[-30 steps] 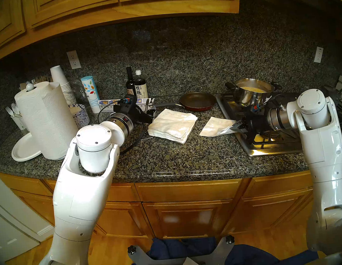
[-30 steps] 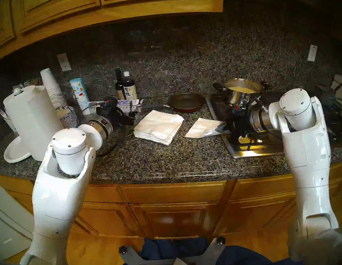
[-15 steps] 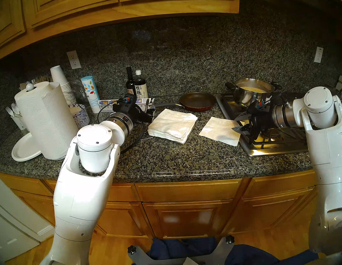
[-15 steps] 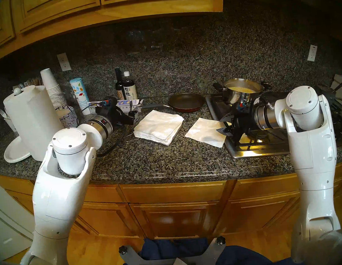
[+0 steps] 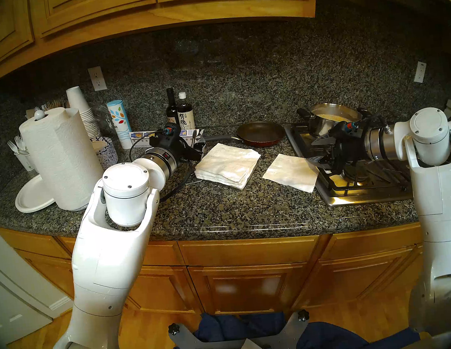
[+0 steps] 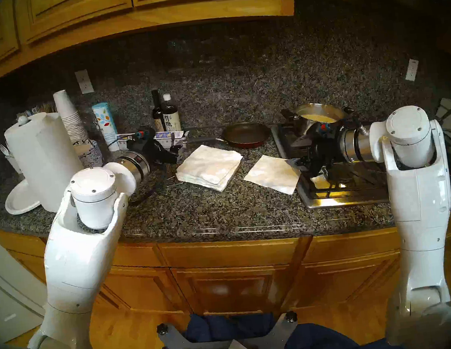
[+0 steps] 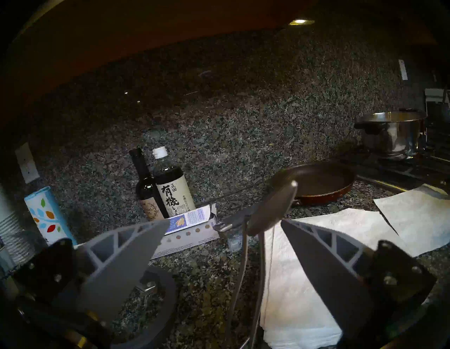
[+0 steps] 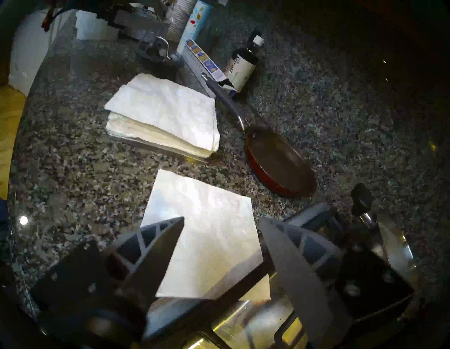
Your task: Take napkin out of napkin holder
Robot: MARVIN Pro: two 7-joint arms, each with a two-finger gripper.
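Note:
A single white napkin (image 5: 291, 172) (image 8: 207, 238) lies flat on the granite counter, its right corner over the stove's rim. My right gripper (image 5: 318, 149) (image 8: 221, 220) hovers open just right of and above it, holding nothing. The napkin holder (image 5: 241, 187) at the counter's middle carries a stack of white napkins (image 5: 227, 164) (image 8: 165, 114). Its slim metal arm with the leaf-shaped tip (image 7: 270, 212) stands raised between the spread fingers of my left gripper (image 7: 224, 223) (image 5: 200, 147), close to the right finger. Whether that finger touches the arm I cannot tell.
A red frying pan (image 5: 260, 135) sits behind the napkins, and a steel pot (image 5: 333, 118) stands on the stove (image 5: 360, 191) behind my right gripper. Two dark bottles (image 5: 181, 113), a long box (image 7: 185, 226), a paper towel roll (image 5: 62, 157), stacked cups and paper plates crowd the back left.
My right gripper opened and let go of the napkin, then drew back right and up over the stove. The napkin dropped flat on the counter. The left arm barely moved.

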